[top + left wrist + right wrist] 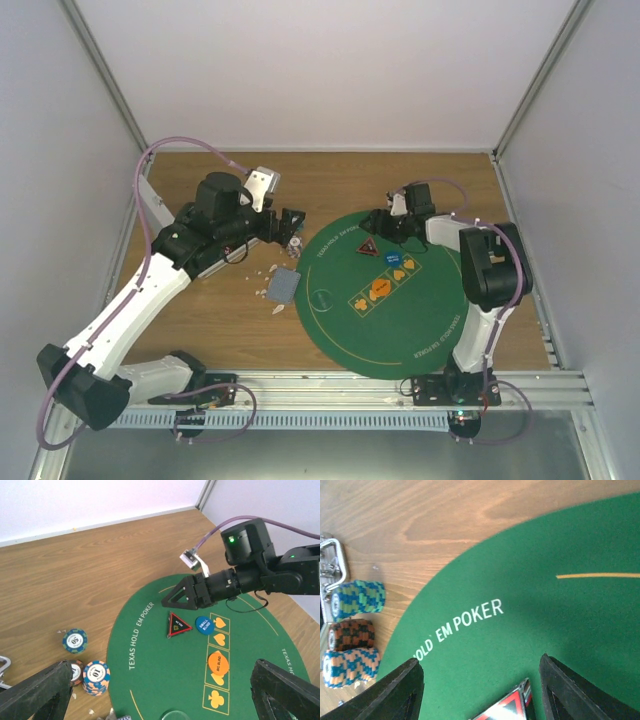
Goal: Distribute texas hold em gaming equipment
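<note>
On the green mat (pixel 400 320) lie a red-edged triangle token (pixel 368 249), a blue token (pixel 392 258) and an orange token (pixel 380 290). My right gripper (pixel 370 226) hovers low over the mat's far left part. In the right wrist view it (pixel 480 690) is open, with the triangle token's tip (pixel 507 707) between the fingers and touching neither. My left gripper (pixel 160 700) is open and empty above the mat's left edge. Poker chip stacks (pixel 96 676) stand on the wood beside the mat. A grey-blue card pack (pixel 283 287) lies left of the mat.
The chip stacks (pixel 357 597) also show in the right wrist view, next to a metal handle (pixel 332 560). A clear round disc (pixel 175 715) rests on the mat's left part. Small white scraps (pixel 270 268) lie around the cards. White walls enclose the wooden table (pixel 200 330).
</note>
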`<state>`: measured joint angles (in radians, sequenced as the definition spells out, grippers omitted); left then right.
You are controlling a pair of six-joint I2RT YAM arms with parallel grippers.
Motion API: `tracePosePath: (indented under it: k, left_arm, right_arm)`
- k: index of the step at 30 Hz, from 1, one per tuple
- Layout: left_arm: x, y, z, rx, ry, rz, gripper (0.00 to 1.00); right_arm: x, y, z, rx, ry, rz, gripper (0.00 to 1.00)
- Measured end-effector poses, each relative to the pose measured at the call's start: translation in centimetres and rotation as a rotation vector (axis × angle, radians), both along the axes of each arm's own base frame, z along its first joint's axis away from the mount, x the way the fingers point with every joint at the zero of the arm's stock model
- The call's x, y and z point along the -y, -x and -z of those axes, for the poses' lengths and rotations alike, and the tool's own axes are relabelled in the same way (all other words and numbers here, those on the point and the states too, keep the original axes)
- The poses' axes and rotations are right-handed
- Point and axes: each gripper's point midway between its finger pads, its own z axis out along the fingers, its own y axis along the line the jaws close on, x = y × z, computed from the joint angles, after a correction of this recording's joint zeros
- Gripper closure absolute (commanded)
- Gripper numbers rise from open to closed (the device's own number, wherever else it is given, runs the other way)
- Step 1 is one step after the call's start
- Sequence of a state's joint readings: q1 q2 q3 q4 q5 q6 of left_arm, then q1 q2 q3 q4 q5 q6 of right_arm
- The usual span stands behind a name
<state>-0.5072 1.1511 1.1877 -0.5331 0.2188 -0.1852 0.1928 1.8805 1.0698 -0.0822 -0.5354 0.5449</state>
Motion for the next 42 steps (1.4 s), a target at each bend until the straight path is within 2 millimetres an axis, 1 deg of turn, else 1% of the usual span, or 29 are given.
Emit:
tracePosePath:
  k: [4,6,8,12,16,18,21,24,28,36,42]
  left_arm:
    - [0.4,-0.7,0.2,-0.002,-0.017,0.008,0.02]
    - [0.6,-1.0,0.7,-0.013,-0.026,0.011,0.02]
    - [0.7,-1.2,1.2,-0.025,-0.033,0.012,0.03]
    - [0.8,-1.2,1.2,-0.026,-0.032,0.015,0.02]
    - [0.8,-1.2,1.3,-0.029,-0.03,0.017,0.02]
    - [0.8,-1.2,1.4,-0.031,-0.029,0.016,0.02]
    - [0.8,-1.0,1.6,-0.035,-0.025,0.014,0.02]
    - [0.7,-0.6,2.0,-0.047,-0.02,0.016,0.02]
    - [0.6,-0.2,2.0,-0.05,-0.008,0.017,0.02]
    - [0.4,0.3,2.0,-0.058,0.015,0.01,0.02]
    - [0.1,0.9,2.2,-0.061,0.027,0.007,0.02]
  right_arm:
    - [-0.5,0.3,1.8,-0.035,-0.015,-0.04,0.38]
    - [-0.7,0.4,1.6,-0.029,-0.027,-0.055,0.39]
    - [-1.0,0.9,1.8,-0.028,-0.041,-0.074,0.39]
    - [-1.7,2.1,1.8,-0.005,-0.055,-0.112,0.39]
    - [-2.7,4.7,1.9,-0.006,-0.06,-0.164,0.4]
    - [-3.7,6.1,1.8,-0.012,-0.062,-0.196,0.4]
    - [-4.6,8.5,1.9,-0.025,-0.06,-0.235,0.4]
    - [-5.2,10.6,1.9,-0.039,-0.054,-0.266,0.4]
    - [-6.0,13.2,2.0,-0.056,-0.039,-0.293,0.4]
    - [-7.9,19.5,2.1,-0.107,-0.036,-0.358,0.4]
    - [-9.3,22.6,2.0,-0.135,-0.038,-0.404,0.4]
